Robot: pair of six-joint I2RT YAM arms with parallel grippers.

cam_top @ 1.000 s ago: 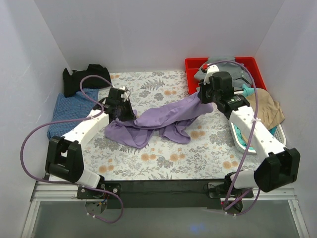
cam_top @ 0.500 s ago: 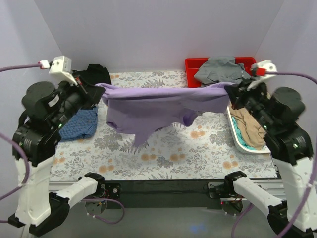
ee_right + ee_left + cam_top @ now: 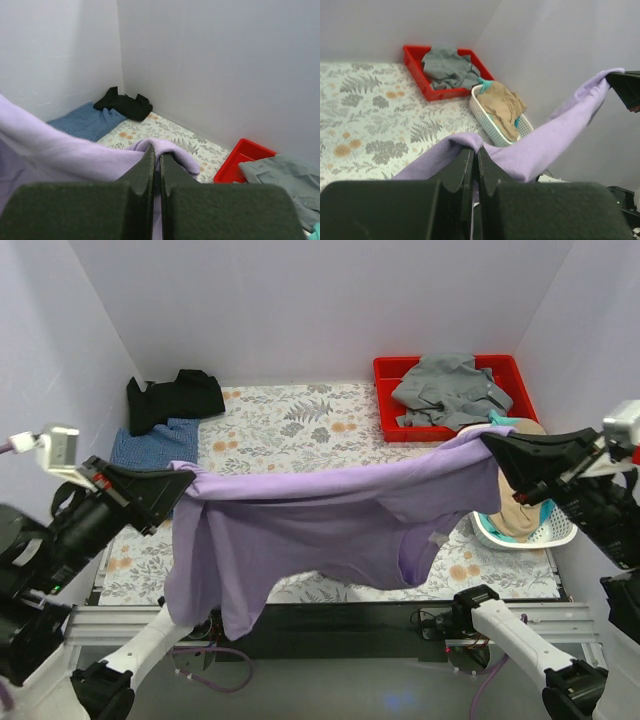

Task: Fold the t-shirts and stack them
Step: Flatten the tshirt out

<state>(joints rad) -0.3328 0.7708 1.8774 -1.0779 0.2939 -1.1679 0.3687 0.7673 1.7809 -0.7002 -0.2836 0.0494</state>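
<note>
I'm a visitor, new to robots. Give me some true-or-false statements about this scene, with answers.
1. The left gripper and the right gripper hold the lilac-purple cloth t-shirt up in the air. True.
2. The black cloth t-shirt lies in the red plastic tray. False: a grey garment lies there; the black one lies on the table.
3. The white plastic basket holds a tan garment. True.
4. The blue checked t-shirt hangs too. False: it lies on the table.
</note>
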